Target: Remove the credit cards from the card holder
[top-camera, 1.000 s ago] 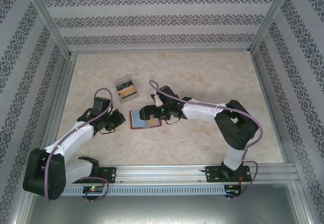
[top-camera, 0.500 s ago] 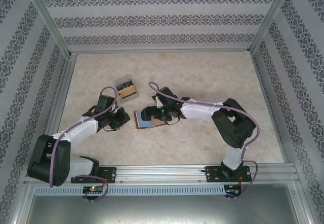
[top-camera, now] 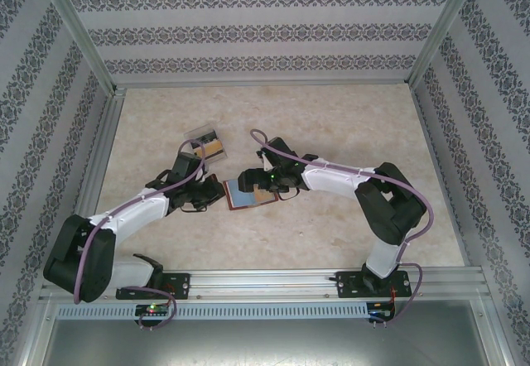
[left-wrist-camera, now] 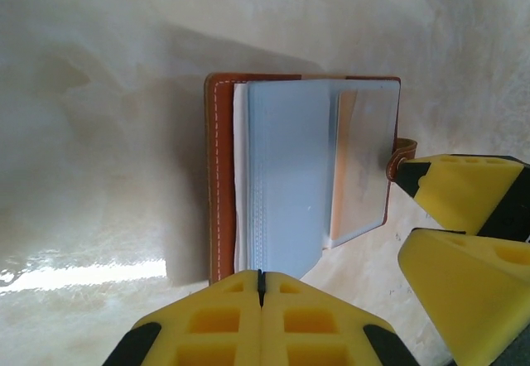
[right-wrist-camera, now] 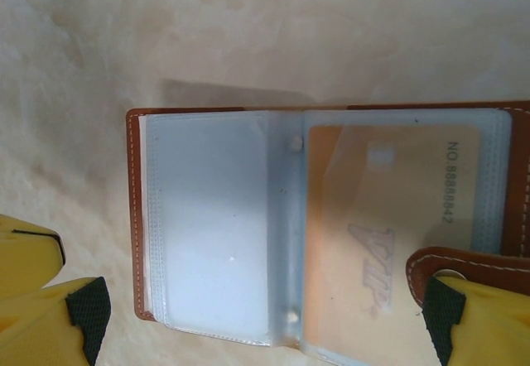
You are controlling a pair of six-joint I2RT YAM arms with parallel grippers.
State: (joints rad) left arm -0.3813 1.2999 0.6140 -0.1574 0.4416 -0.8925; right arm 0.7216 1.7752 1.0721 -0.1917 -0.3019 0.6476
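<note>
Brown leather-like card holder [top-camera: 250, 194] lying open and flat on a pale marbled tabletop [top-camera: 348, 126], near the middle, directly between the two grippers. Blue-grey plastic sleeves showing inside, with an orange credit card [right-wrist-camera: 389, 225] (faint "VIP" lettering and a printed number) tucked into the sleeve on the strap side. Left gripper [left-wrist-camera: 261, 276] at one edge of the card holder: yellow pads pressed fully together, tips just short of the card holder, no sleeve leaf caught between them. Right gripper [left-wrist-camera: 402, 213] at the adjoining side, by the short brown strap tab [right-wrist-camera: 464, 262]: fingers wide open, one tip right against the tab, the other just beside the corner of the card sleeve, nothing clasped. From overhead, left gripper just left of the card holder, right gripper over its far edge. Small clear plastic box [top-camera: 204, 141] farther back on the tabletop, beyond the left gripper, apart from the card holder.
</note>
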